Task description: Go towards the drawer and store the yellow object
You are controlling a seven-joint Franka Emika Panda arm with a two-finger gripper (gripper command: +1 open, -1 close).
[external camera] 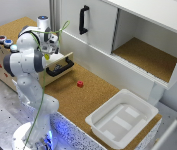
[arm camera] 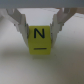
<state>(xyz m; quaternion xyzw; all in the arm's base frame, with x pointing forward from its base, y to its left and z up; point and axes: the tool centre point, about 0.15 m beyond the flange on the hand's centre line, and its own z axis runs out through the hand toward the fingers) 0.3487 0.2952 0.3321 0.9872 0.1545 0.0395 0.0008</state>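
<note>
A: Wrist view: yellow block (arm camera: 40, 39) sits squarely between the two fingers (arm camera: 20, 24), pinched on both sides, black "N" on its face with a short bar under it. Gripper (arm camera: 40, 31) is clamped on it.

B: Background there?

A: Blurry pale surface only; can't tell what's below.

B: Exterior view?

A: White Panda arm (external camera: 25, 60) bent over at the counter's 9 o'clock end. Gripper (external camera: 49, 54) hangs over the pale-wood drawer (external camera: 59, 63), which is pulled out, black bar handle facing 4 o'clock. Just a yellow speck at the fingertips (external camera: 47, 56); the letter doesn't show and the jaws can't be read from there.

B: Other stuff?

A: Small red block (external camera: 80, 84) on the cork counter (external camera: 88, 97), at 4 o'clock from the drawer, apart. White plastic tub (external camera: 122, 119) further toward 4 o'clock. Tall white door (external camera: 90, 22) with black handle at 12 o'clock, open cabinet bay (external camera: 147, 56) beside it.
</note>
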